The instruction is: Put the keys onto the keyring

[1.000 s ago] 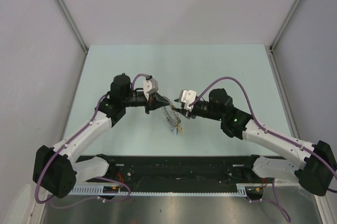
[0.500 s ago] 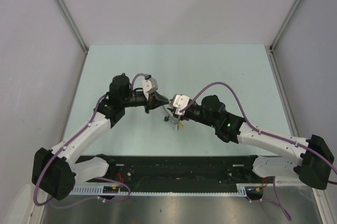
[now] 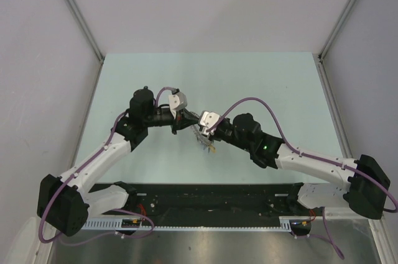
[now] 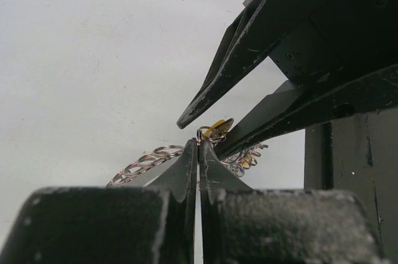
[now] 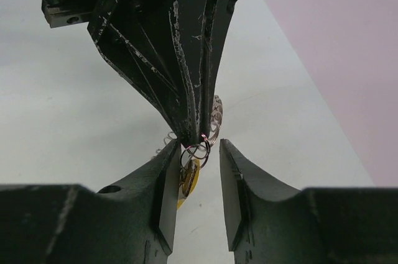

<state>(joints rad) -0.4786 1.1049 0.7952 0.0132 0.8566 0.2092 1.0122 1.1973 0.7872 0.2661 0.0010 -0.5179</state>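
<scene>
Keyring (image 4: 146, 163) rings, small and silvery and linked in a chain, hang low over the middle of the pale green table (image 3: 267, 84), where two black grippers meet tip to tip. We see the left gripper (image 4: 198, 147) fully closed, its fingers pressed flat together and pinching a thin ring of the keyring at their very tips. A yellow-headed key (image 5: 189, 180) dangles from that ring.

In the right wrist view, the right gripper (image 5: 199, 145) fills the bottom of the frame with its jaws parted. They stand either side of the pinched ring and the yellow-headed key, gripping nothing. The key's yellow head sits just beside the finger on the left of that frame, partly hidden behind it.

From above, both wrists crowd the bunch and cover most of it, so we cannot make out the other keys. Purple cables (image 3: 255, 99) loop over each white arm. A black rail (image 3: 211, 199) runs along the bottom of the frame, and grey walls close in the table. Any print on the arms is too small to read.
</scene>
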